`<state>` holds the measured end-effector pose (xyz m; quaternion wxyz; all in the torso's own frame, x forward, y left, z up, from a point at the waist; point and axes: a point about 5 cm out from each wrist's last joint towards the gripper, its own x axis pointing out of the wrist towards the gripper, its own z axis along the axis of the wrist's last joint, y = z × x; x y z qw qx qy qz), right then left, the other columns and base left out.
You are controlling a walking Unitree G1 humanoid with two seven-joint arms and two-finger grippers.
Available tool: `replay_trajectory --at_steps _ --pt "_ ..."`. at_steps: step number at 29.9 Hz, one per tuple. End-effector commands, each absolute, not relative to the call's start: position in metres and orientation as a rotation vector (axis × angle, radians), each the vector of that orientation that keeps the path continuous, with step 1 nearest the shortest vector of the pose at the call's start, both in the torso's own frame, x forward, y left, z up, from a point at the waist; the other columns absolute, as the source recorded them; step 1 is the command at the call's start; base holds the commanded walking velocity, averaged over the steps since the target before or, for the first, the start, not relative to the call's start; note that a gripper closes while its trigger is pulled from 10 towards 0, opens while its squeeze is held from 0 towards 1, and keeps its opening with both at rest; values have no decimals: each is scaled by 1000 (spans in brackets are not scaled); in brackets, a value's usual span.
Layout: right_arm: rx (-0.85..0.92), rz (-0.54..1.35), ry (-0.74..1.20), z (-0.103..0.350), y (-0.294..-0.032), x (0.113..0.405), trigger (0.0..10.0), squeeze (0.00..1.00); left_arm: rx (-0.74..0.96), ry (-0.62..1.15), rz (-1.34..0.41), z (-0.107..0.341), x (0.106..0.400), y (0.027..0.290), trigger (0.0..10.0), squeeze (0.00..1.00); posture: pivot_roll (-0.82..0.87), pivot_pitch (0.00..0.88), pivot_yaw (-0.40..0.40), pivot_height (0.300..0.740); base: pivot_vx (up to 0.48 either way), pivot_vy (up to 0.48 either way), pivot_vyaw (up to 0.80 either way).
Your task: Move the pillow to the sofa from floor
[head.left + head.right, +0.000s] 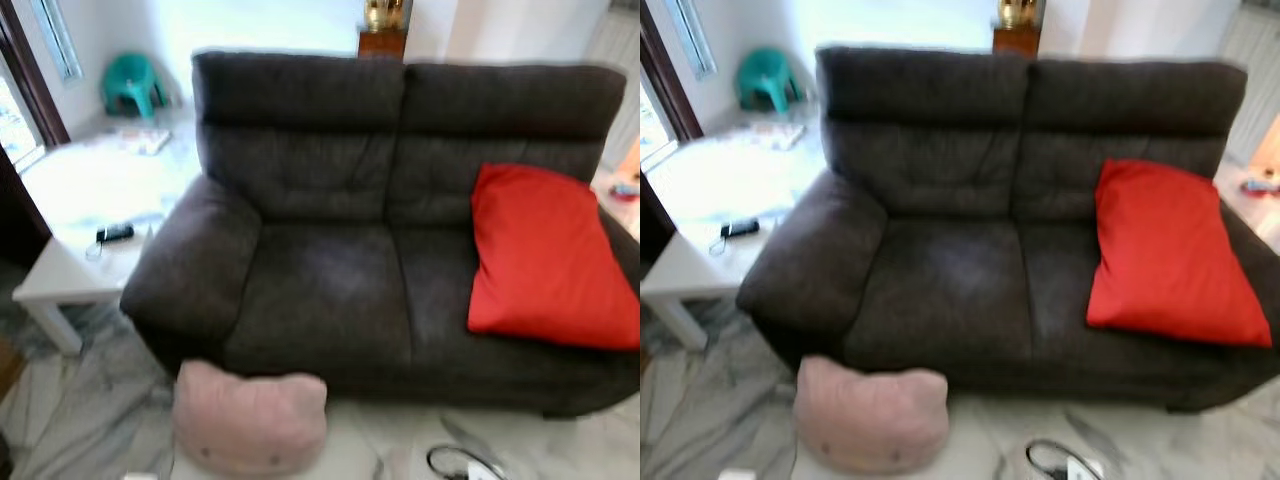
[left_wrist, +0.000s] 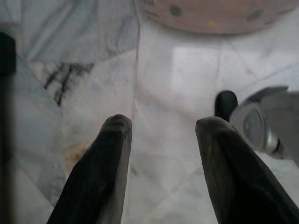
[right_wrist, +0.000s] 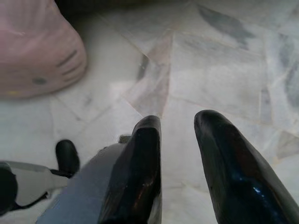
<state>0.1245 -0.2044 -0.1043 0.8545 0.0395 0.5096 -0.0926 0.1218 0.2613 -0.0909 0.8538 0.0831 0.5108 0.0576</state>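
Observation:
A pink cat-shaped pillow (image 1: 249, 418) lies on the marble floor against the front of the dark grey sofa (image 1: 330, 290), below its left seat. Its edge appears in the left wrist view (image 2: 219, 14) and its whiskered face in the right wrist view (image 3: 37, 51). My left gripper (image 2: 163, 158) hangs above bare floor, open and empty. My right gripper (image 3: 180, 158) also hangs over the floor with a gap between its fingers, holding nothing. Both are short of the pillow.
A red cushion (image 1: 550, 255) leans on the sofa's right seat. A white low table (image 1: 70, 270) with a dark phone stands left of the sofa. A green stool (image 1: 132, 85) sits far back. A black cable (image 1: 455, 462) is on my right arm.

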Motion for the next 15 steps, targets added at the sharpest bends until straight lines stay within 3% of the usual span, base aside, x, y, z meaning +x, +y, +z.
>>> replay_trajectory --at_steps 1,6,12,15 --pt "78 -210 1080 -105 -211 120 10000 0 173 1055 98 -91 130 253 10000 0 -9 0 -6 740 0 368 0" --pt "61 -185 1087 -105 -209 121 10000 0 170 1050 83 -92 135 242 10000 0 -8 0 -6 740 0 367 0" --pt "65 -186 1084 -105 -208 121 10000 0 168 1046 75 -93 137 237 10000 0 -8 0 -8 740 0 366 475" --pt "75 -195 1084 -105 -208 121 10000 0 167 1045 73 -93 138 234 10000 0 -7 0 -9 740 0 368 0"
